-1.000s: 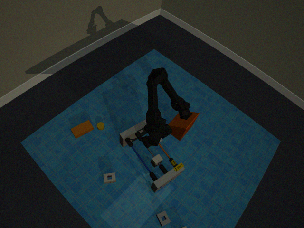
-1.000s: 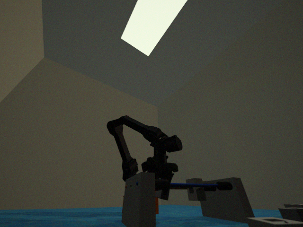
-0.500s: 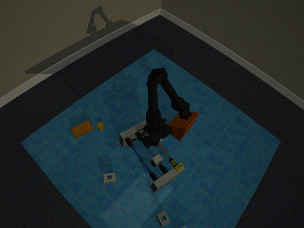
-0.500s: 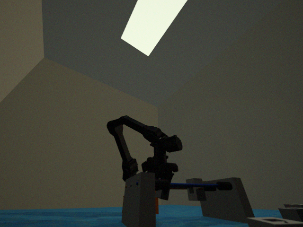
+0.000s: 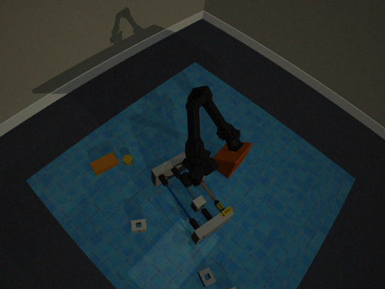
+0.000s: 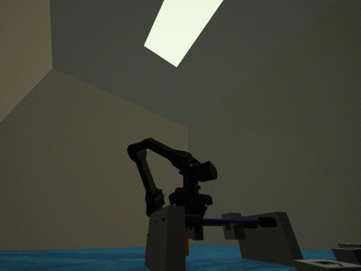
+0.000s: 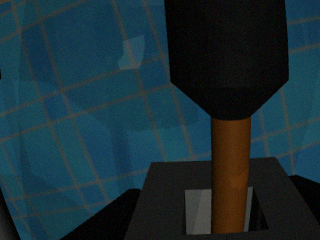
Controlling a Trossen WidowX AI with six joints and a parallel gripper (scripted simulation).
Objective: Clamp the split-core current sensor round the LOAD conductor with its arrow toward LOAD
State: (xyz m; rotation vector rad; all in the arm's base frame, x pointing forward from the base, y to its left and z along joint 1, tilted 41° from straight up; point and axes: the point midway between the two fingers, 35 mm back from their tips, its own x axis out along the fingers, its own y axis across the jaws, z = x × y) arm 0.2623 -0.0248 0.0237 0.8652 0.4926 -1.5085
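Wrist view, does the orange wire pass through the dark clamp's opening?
Yes, the orange wire runs down from its black end sleeve into the square opening of the dark clamp.
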